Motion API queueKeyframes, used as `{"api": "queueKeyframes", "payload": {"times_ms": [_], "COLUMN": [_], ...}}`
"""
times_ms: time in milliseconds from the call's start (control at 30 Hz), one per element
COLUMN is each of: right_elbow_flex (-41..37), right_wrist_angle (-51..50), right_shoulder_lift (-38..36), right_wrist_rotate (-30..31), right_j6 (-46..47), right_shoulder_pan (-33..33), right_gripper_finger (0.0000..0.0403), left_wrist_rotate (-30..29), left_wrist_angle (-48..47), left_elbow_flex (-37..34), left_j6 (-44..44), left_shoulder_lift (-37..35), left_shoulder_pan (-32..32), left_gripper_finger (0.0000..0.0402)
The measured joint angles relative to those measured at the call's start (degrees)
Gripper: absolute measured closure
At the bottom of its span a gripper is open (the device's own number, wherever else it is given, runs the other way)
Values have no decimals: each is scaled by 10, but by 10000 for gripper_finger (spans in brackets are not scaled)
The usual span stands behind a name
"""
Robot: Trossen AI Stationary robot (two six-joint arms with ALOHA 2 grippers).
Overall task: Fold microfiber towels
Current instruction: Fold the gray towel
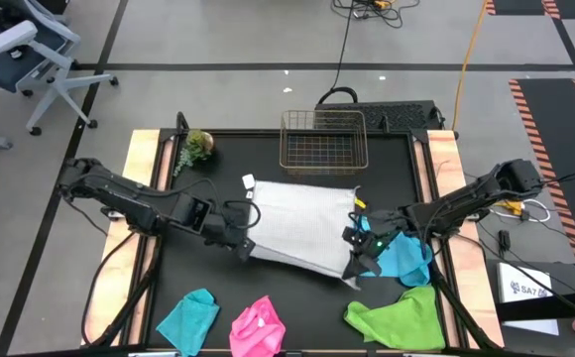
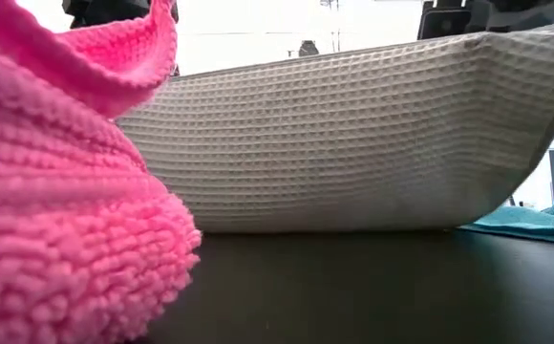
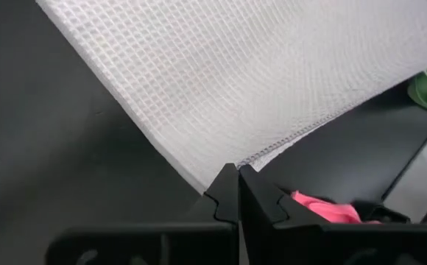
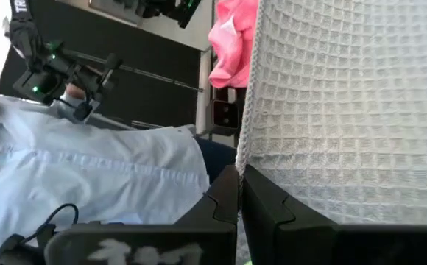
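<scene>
White towel [image 1: 302,226], with a waffle weave, lies spread in the middle of the black table [image 1: 268,288], just in front of a wire basket [image 1: 323,141]. Both grippers are pinched shut on it.

The left gripper [image 1: 244,248] is clamped on the towel's near left corner; in its wrist view the two dark fingers [image 3: 228,197] meet with the hemmed corner caught between them, and the cloth runs away taut from that point. The left arm reaches in low from the table's left edge, stretched nearly flat across the surface toward the towel.

The right gripper [image 1: 359,260] is clamped on the towel's near right corner; its wrist view shows the fingers [image 4: 232,193] closed together on the edge, with the weave hanging beside them. The right arm comes in from the table's right edge, angled down toward the same front edge.

From table level the towel [image 2: 353,143] stands lifted at both ends and sags to the table in between, like a shallow boat.

A blue towel [image 1: 406,256] lies just right of the white one, partly under the right gripper. A green towel [image 1: 402,317] lies in front of the blue one. A pink towel [image 1: 258,327] and a teal towel [image 1: 190,319] lie in front of the white one, near the table's front edge. A small plant [image 1: 196,147] sits left of the basket.

A person in a light blue shirt [image 4: 96,169] shows in the right wrist view, beyond the table.
</scene>
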Motion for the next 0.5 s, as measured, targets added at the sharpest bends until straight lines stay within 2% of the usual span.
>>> {"api": "queueKeyframes", "payload": {"times_ms": [133, 300, 500], "right_elbow_flex": [0, 0, 0], "right_wrist_angle": [-2, -24, -93], "right_shoulder_lift": [2, 2, 2], "right_wrist_rotate": [11, 10, 8], "right_j6": [-32, -87, -151], "right_shoulder_pan": [-17, -64, -128], "right_gripper_finger": [403, 403, 403], "left_wrist_rotate": [-31, -81, -97], "left_wrist_angle": [-12, -38, -40], "left_elbow_flex": [0, -1, -1], "left_j6": [-3, 33, 93], "left_shoulder_lift": [0, 0, 0], "left_shoulder_pan": [10, 41, 92], "left_gripper_finger": [401, 401, 401]}}
